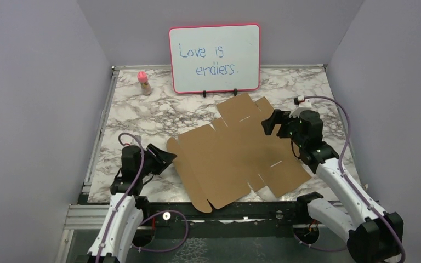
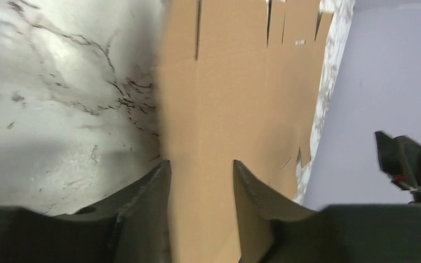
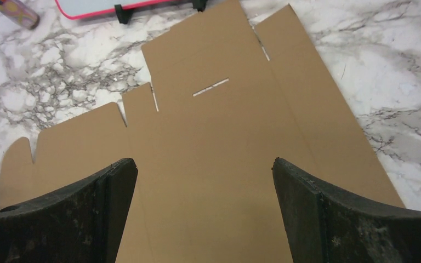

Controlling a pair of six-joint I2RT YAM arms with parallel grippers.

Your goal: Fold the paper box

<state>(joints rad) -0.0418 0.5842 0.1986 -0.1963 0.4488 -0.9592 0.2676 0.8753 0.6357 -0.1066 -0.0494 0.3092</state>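
The paper box (image 1: pixel 235 153) is a flat, die-cut brown cardboard sheet with flaps and slots, lying unfolded on the marble table (image 1: pixel 142 118). My left gripper (image 1: pixel 169 156) is open at the sheet's left edge. In the left wrist view its jaws (image 2: pixel 202 163) stand apart with the cardboard (image 2: pixel 225 98) showing between them. My right gripper (image 1: pixel 269 124) is wide open over the sheet's far right part. In the right wrist view (image 3: pixel 203 160) it is empty, with the sheet (image 3: pixel 214 131) spread out below it.
A red-framed whiteboard (image 1: pixel 215 58) stands at the back, just beyond the sheet's far flap. A small pink-capped bottle (image 1: pixel 143 82) stands at the back left. Purple walls close in the table on the left, right and back.
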